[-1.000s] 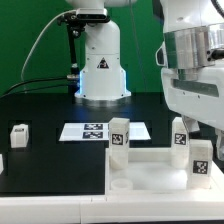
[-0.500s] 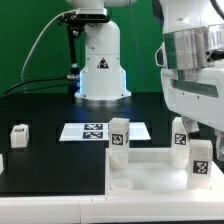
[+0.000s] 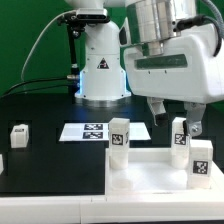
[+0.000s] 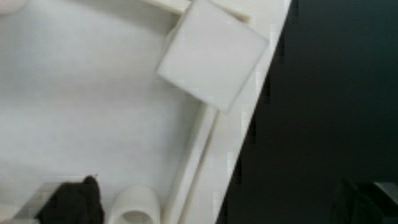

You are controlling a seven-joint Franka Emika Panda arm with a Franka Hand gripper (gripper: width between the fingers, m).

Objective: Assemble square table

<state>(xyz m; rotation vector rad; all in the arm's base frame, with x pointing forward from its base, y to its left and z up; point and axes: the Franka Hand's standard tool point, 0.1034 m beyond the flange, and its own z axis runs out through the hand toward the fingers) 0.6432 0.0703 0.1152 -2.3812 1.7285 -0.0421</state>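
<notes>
The square table's white panel (image 3: 150, 165) lies at the front, rim up. Three white tagged legs stand on it: one at the back left corner (image 3: 119, 136), one at the back right (image 3: 180, 136) and one at the front right (image 3: 200, 160). Another leg (image 3: 19, 133) lies loose on the black table at the exterior view's left. My gripper (image 3: 172, 120) is open and empty, hovering near the back right leg, with no leg between its fingers. The wrist view shows the panel (image 4: 89, 120), its rim, a white block (image 4: 214, 60) and one dark fingertip (image 4: 71, 200) beside a round socket (image 4: 134, 205).
The marker board (image 3: 92, 130) lies on the black table behind the panel. The arm's white base (image 3: 100, 70) stands at the back centre, with cables to its left. A green wall is behind it.
The hand has swung from the far right edge toward the exterior view's left. Its fingers now show near the back right leg. The panel and legs have not moved.
</notes>
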